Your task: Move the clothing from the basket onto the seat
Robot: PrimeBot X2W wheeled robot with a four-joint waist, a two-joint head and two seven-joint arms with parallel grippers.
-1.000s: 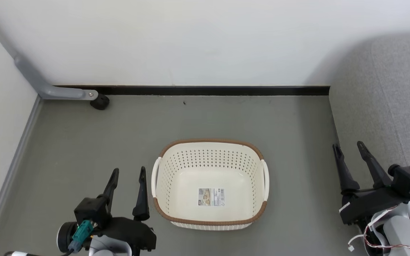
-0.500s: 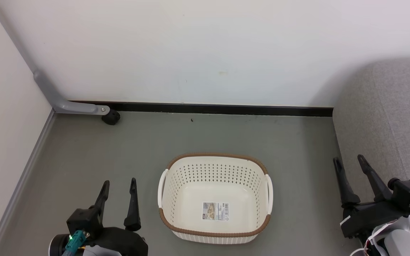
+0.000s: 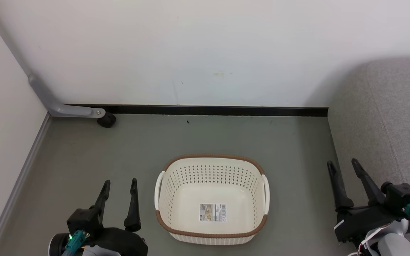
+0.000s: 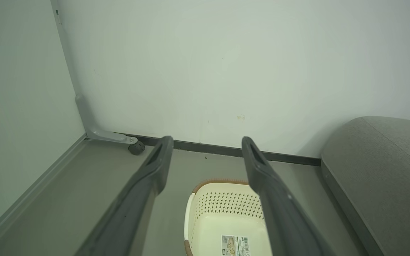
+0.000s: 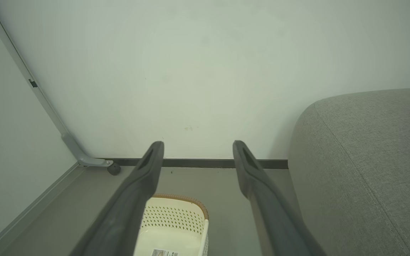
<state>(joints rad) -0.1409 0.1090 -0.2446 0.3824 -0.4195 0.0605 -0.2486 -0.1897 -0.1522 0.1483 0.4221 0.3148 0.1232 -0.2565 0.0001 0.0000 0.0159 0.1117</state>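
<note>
The cream perforated basket with a brown rim stands on the grey floor, nothing inside but a paper label on its bottom. The clothing is out of view. My left gripper is open just left of the basket, holding nothing. My right gripper is open to the basket's right, at the edge of the light grey seat. In the left wrist view the left gripper frames the basket, with the seat at the right. The right wrist view shows the right gripper, the basket and the seat.
A white wall with a black baseboard closes the far side. A grey frame leg with a black caster stands at the far left corner, next to a pale side panel. Grey floor lies all around the basket.
The head camera has moved, so the whole picture sits lower than a second ago. Both grippers stay open and the basket keeps its place on the floor.
</note>
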